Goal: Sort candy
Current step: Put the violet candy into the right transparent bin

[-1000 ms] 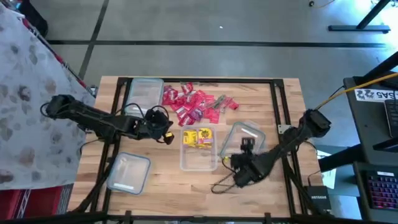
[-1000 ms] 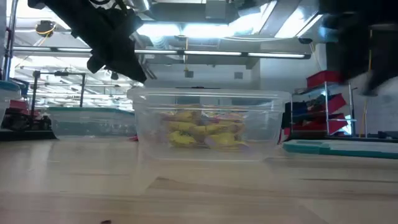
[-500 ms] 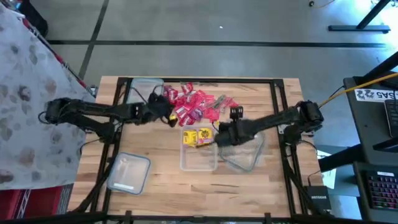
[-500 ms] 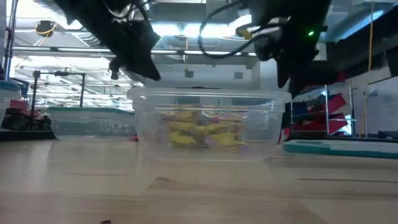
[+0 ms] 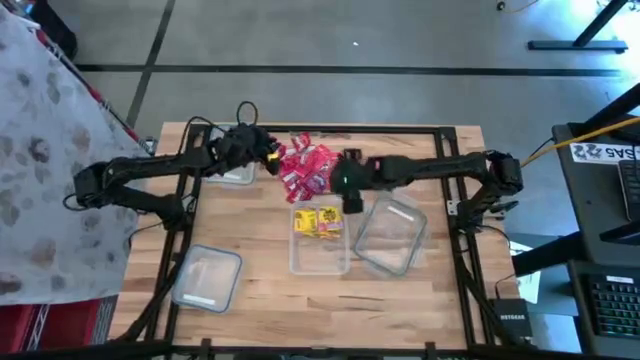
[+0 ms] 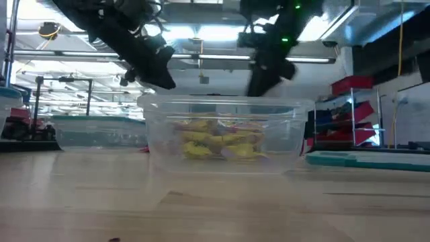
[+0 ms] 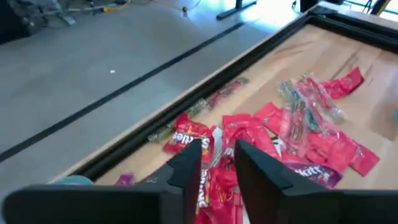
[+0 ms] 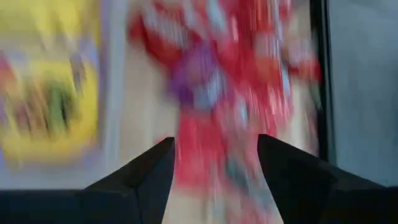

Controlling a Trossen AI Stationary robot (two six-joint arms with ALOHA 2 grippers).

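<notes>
Red candy (image 5: 305, 166) pile lay at table (image 5: 455, 290) far edge, stretched left-right. Left gripper (image 5: 268, 153) at pile's left end, fingers narrowly apart. Right gripper (image 5: 349, 181) over right end, fingers wide apart.

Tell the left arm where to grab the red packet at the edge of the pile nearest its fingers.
Judging by the left wrist view, the left gripper should pinch the red packet across its narrow width, coming straight down. It lies flat at the red candy pile's edge, partly clear of its neighbours, so a side approach would shove it.
</notes>
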